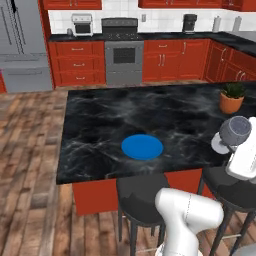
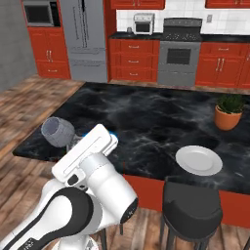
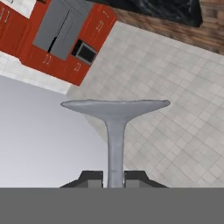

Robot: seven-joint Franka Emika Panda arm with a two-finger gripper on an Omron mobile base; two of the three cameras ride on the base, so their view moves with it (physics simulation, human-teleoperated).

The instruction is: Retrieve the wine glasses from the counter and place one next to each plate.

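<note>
While the gripper (image 3: 114, 178) is clamped on the thin stem, the smoky-grey stemmed wine glass (image 1: 235, 131) rides tipped sideways at 3 o'clock of the round bright blue plate (image 1: 142, 147) on the black marble surface (image 1: 100, 120), probably for carrying; the white rimmed plate (image 2: 198, 160) waits further right.

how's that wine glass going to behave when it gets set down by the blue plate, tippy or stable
Probably tippy: the wine glass carries a rounded bowl on a thin stem. The gripper pinches only that stem, so it may swivel. The round foot is wide and flat, so it should stand on the island near the blue plate.
</note>
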